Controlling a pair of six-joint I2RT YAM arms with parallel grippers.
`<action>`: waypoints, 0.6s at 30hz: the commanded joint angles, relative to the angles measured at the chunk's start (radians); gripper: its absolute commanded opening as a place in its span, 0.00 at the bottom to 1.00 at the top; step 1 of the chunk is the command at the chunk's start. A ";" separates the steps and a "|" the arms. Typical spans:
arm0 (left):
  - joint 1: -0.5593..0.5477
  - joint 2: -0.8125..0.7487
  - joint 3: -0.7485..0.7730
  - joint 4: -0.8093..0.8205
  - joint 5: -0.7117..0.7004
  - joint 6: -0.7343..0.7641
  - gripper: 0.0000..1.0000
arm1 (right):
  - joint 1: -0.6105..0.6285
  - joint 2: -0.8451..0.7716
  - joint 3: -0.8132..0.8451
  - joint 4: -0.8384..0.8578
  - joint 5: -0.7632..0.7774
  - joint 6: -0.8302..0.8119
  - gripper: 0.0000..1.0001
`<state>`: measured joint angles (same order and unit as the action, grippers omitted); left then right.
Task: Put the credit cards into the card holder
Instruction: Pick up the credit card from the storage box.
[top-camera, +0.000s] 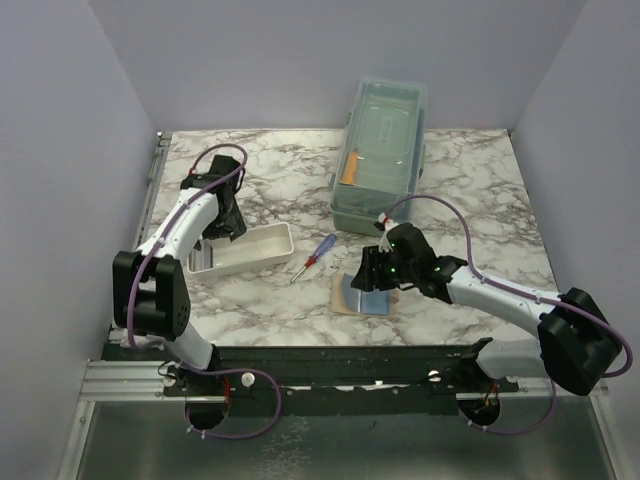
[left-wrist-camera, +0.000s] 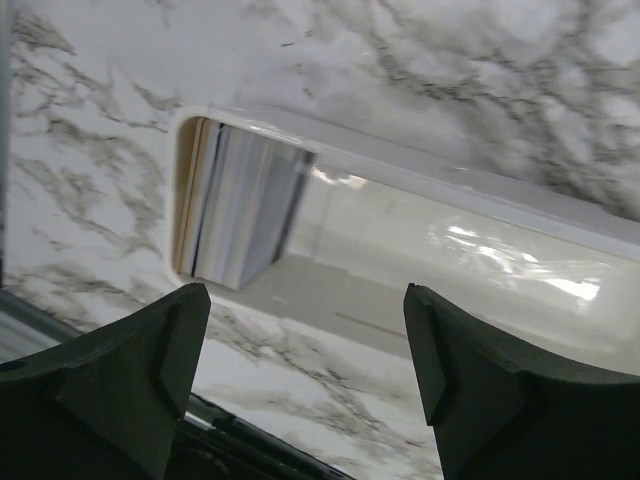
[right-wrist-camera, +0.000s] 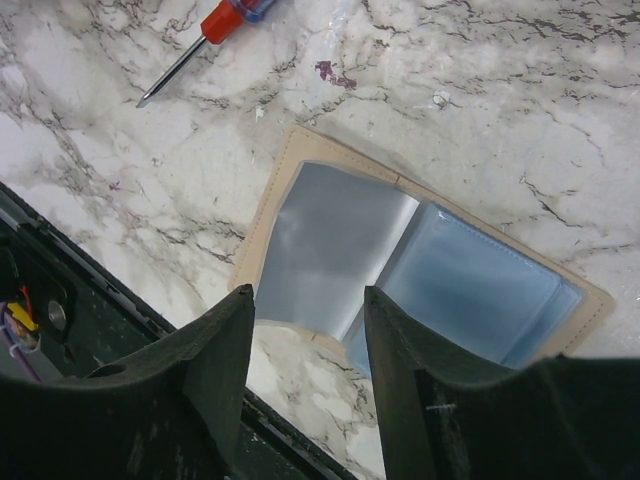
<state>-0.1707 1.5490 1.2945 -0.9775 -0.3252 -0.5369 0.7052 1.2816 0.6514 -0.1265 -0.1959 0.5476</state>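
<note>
The card holder (top-camera: 347, 297) lies open on the marble in front of my right arm, tan with light blue lining (right-wrist-camera: 490, 290). A grey-blue sheet (right-wrist-camera: 330, 235) lies on its left half; I cannot tell whether it is a card or a sleeve. My right gripper (top-camera: 372, 277) hovers just above the holder's near edge, open and empty (right-wrist-camera: 305, 315). Several credit cards (left-wrist-camera: 240, 210) stand on edge, leaning, at the left end of the white tray (left-wrist-camera: 480, 265). My left gripper (left-wrist-camera: 305, 345) is open and empty over the tray's near wall (top-camera: 222, 230).
The white tray (top-camera: 262, 248) sits left of centre. A red-and-blue-handled screwdriver (top-camera: 313, 257) lies between tray and holder, and also shows in the right wrist view (right-wrist-camera: 215, 30). A large clear lidded box (top-camera: 385, 150) holding a short orange stick (top-camera: 348, 168) stands at the back.
</note>
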 joint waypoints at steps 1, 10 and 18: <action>0.013 0.085 -0.016 -0.117 -0.274 0.074 0.83 | -0.005 -0.027 -0.011 0.020 -0.023 -0.015 0.52; 0.017 0.105 -0.080 -0.029 -0.277 0.080 0.67 | -0.005 -0.039 -0.013 0.009 -0.022 -0.006 0.52; 0.017 0.145 -0.100 0.017 -0.262 0.071 0.57 | -0.005 -0.049 -0.012 0.004 -0.026 0.001 0.52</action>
<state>-0.1581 1.6577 1.2118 -0.9981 -0.5537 -0.4690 0.7048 1.2545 0.6510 -0.1246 -0.2012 0.5488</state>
